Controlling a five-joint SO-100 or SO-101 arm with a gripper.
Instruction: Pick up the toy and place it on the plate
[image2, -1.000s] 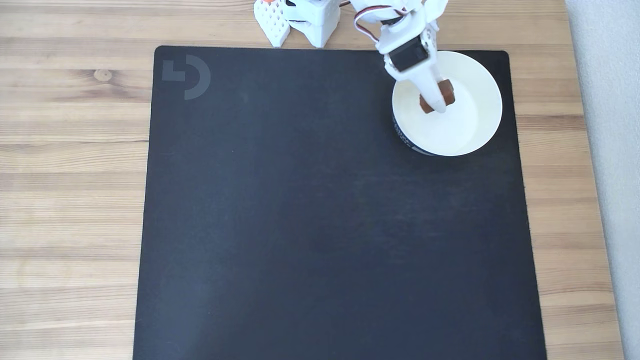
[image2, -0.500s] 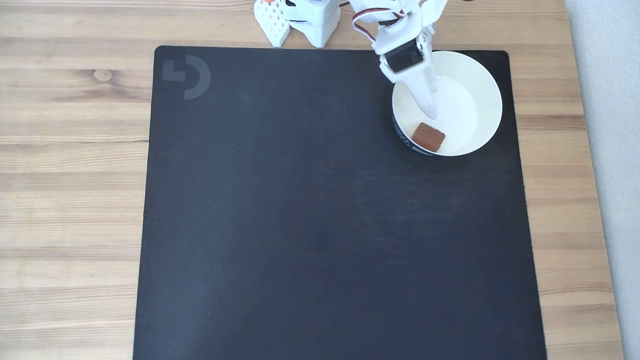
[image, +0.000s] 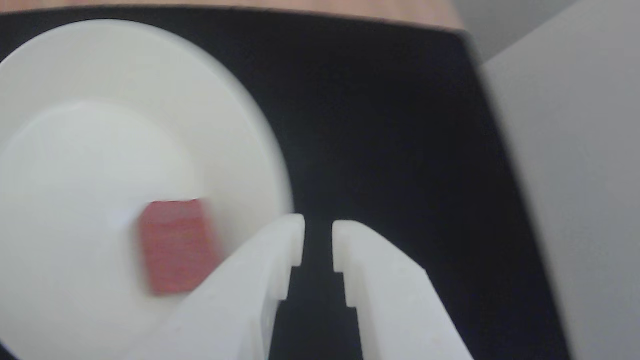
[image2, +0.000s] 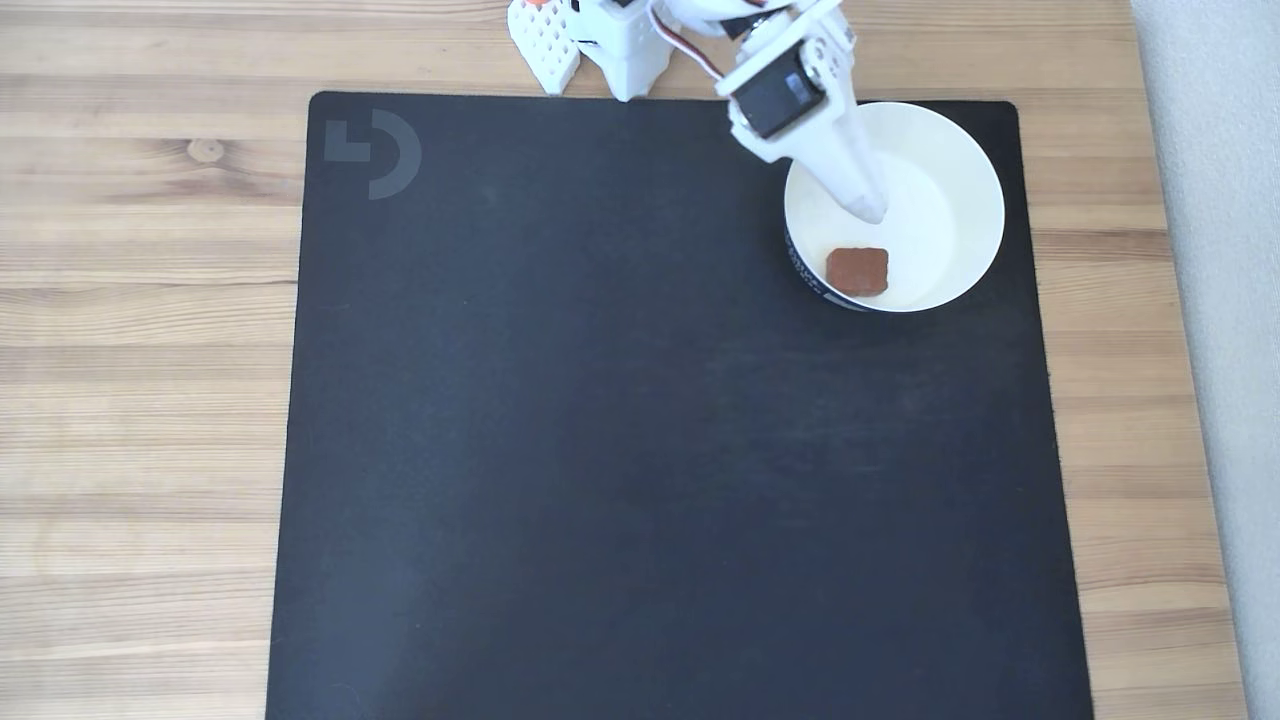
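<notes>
While the toy lies in the plate, the fingers stand narrowly parted, holding nothing.

A light wood-grain counter carries a large black mat. A pale grey surface runs beyond its right edge.

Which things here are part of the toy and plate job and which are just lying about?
Part of the job:
- the toy, lying inside the plate
- the plate, white, on the mat
- the gripper, empty, its jaws slightly apart

Just there:
- the black mat
- the wooden table
- the white arm base at the mat's top edge
</notes>
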